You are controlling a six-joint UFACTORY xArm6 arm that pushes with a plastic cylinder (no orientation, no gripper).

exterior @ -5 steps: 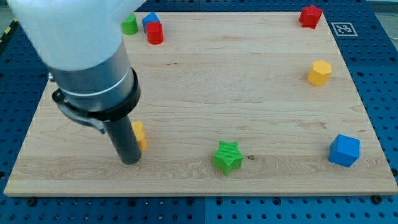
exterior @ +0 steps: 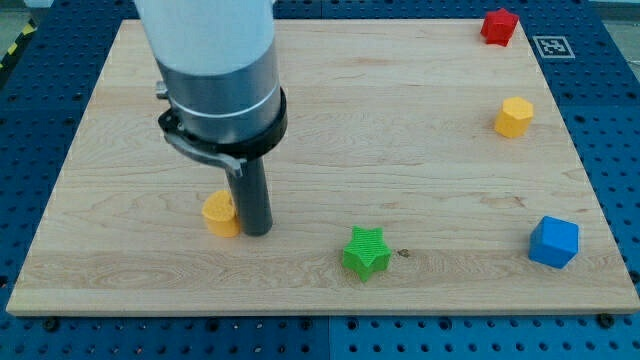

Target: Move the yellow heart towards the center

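yellow heart (exterior: 218,213) touching my tip (exterior: 255,232), view's left

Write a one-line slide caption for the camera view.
My tip rests against the right side of the yellow heart, left of the green star on the wooden board.

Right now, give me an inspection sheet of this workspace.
Surface: wooden board lying on a blue perforated table.
Job's things: yellow heart near the view's lower left; my tip sits right beside it, on its right, apparently touching.
Clutter: green star, blue cube, yellow hexagonal block, red block at the top right corner.
Gripper: none; a dark rod instead.
Cables: nothing seen.
Surroundings: a printed marker tag at the view's top right.
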